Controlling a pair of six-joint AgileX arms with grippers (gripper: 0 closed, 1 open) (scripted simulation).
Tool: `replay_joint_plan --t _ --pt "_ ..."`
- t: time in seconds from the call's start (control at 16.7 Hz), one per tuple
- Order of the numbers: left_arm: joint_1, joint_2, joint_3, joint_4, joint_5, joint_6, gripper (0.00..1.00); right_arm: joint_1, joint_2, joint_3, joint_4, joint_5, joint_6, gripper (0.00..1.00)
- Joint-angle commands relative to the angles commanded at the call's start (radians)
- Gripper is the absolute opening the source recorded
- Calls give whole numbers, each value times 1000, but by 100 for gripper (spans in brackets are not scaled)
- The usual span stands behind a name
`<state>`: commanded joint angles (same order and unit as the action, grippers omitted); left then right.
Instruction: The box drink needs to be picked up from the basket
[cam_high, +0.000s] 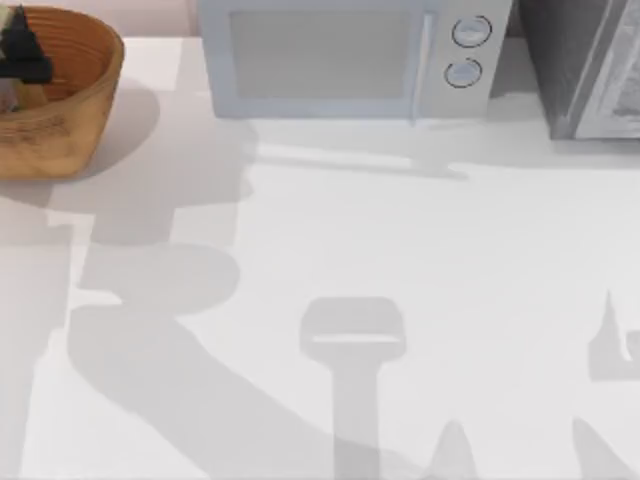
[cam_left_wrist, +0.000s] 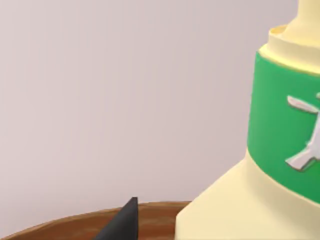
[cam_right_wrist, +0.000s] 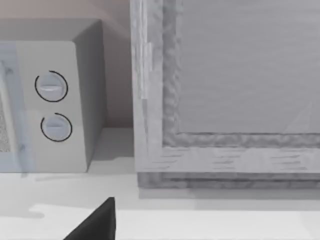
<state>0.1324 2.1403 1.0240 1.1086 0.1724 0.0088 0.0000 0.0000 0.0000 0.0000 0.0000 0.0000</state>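
The round orange-brown woven basket (cam_high: 75, 95) stands at the table's far left corner. My left gripper (cam_high: 22, 50) hangs dark over the basket's inside, near the left edge of the top view. In the left wrist view the box drink (cam_left_wrist: 240, 210) looms very close. It is a pale yellow-cream carton with a green band (cam_left_wrist: 280, 115) and white marks, and it rises above the brown basket rim (cam_left_wrist: 60, 225). Whether the carton is held cannot be made out. My right gripper (cam_right_wrist: 160, 234) is parked facing the back right of the table. One dark fingertip (cam_right_wrist: 97, 222) sits far off to one side.
A white microwave (cam_high: 340, 55) with two round knobs (cam_high: 468, 50) stands at the back centre. A grey cabinet-like appliance (cam_high: 590, 65) fills the back right corner. The white tabletop (cam_high: 400, 250) in front carries the arms' shadows.
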Motion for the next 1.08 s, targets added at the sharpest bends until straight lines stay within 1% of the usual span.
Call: replay_joint_plan --t 0.54,0.6,1.08 --pt "0 0 0 0 0 0 2 0 0 0 0 0 0 100" --pt "0 0 0 0 0 0 0 0 0 0 0 0 0 100" --pt "7 -23 -1 -2 0 4 0 0 0 0 0 0 0 100"
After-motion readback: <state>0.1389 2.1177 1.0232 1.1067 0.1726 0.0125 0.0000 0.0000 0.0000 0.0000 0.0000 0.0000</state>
